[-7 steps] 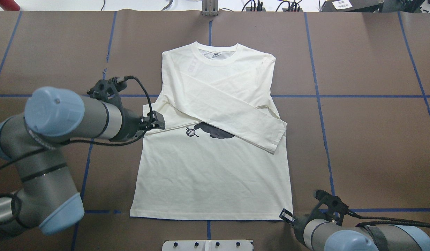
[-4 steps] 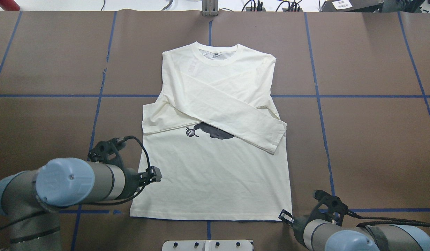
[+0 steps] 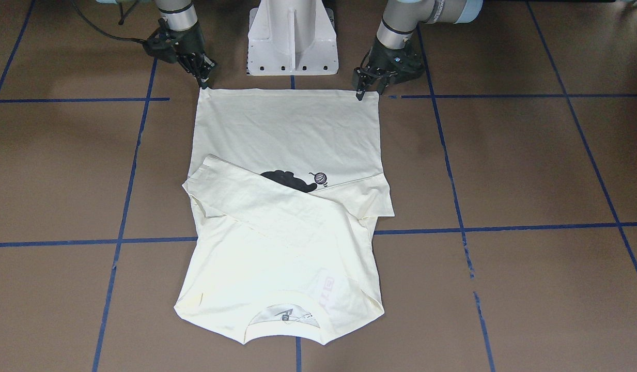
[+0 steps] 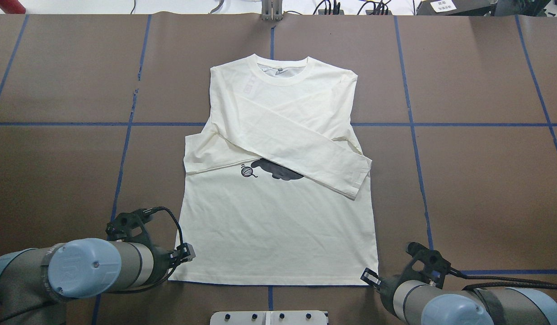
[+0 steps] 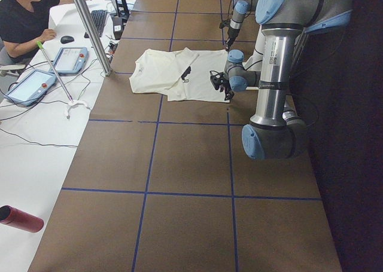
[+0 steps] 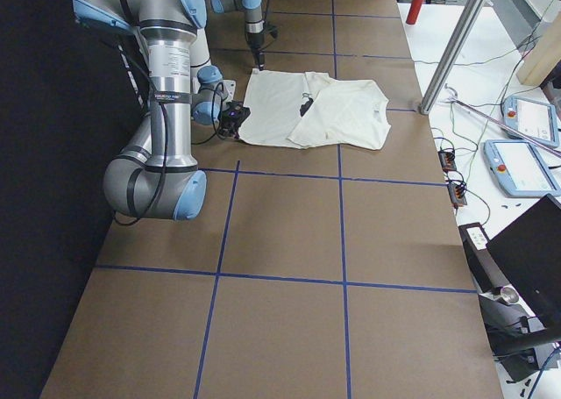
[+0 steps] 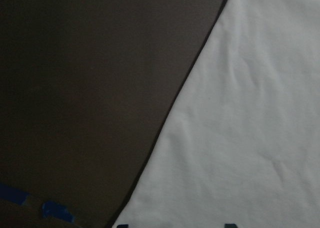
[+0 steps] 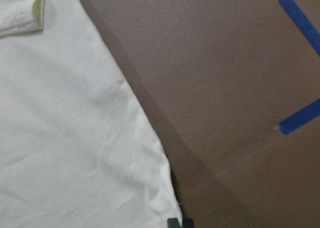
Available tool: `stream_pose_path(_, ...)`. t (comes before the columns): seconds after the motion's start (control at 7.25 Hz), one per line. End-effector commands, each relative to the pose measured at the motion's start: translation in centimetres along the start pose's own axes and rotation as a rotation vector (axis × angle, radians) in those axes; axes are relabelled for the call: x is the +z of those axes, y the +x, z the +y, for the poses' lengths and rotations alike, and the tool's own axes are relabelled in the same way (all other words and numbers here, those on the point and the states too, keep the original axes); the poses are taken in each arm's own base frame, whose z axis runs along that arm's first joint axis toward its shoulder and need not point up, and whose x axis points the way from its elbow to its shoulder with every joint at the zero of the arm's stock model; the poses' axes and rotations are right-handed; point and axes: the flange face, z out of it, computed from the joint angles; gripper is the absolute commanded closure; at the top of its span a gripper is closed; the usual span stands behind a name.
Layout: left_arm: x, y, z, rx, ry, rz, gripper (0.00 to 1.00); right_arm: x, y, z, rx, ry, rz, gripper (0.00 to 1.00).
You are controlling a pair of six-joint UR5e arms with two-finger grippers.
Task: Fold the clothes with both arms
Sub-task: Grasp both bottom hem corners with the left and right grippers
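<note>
Left arm (image 4: pixel 93 271) folded low, left gripper (image 4: pixel 185 253) tilted downward, fingers (image 3: pixel 358 93) spread wide apart, right arm (image 4: pixel 445 307) likewise low, right gripper (image 4: pixel 368 275) tilted downward, fingertips (image 8: pixel 173 223) nearly together.

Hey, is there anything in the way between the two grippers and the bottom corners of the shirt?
Nothing visible. The left gripper is at one hem corner of the shirt and the right gripper at the other, with only bare table beside them.

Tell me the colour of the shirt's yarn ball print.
Black yarn ball with cream stripes, on the cream shirt; clearest in the overhead exterior view.
</note>
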Motion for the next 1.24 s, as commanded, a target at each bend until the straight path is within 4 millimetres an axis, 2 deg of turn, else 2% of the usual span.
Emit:
stream_pose_path(0.0, 0.9, -0.7, 0.2, 0.004, 0.001, -0.023, 0.32, -0.1, -0.1, -0.1, -0.002, 0.000, -0.002, 1.00)
stream_pose_path(0.28, 1.3, -0.8, 0.6, 0.008, -0.008, -0.030, 0.37, 0.0, -0.1, 0.0, -0.003, 0.000, -0.003, 1.00)
stream_pose_path(0.55, 1.6, -1.0, 1.1, 0.014, -0.013, -0.039, 0.48, -0.3, -0.4, 0.0, 0.001, -0.002, -0.010, 1.00)
stream_pose_path(0.83, 1.8, -1.2, 1.5, 0.020, -0.020, -0.043, 0.50, -0.3, -0.4, 0.0, 0.002, 0.000, -0.011, 1.00)
stream_pose_path(1.1, 1.8, -1.2, 1.7, 0.020, -0.021, -0.043, 0.56, -0.3, -0.4, 0.0, 0.002, 0.000, -0.011, 1.00)
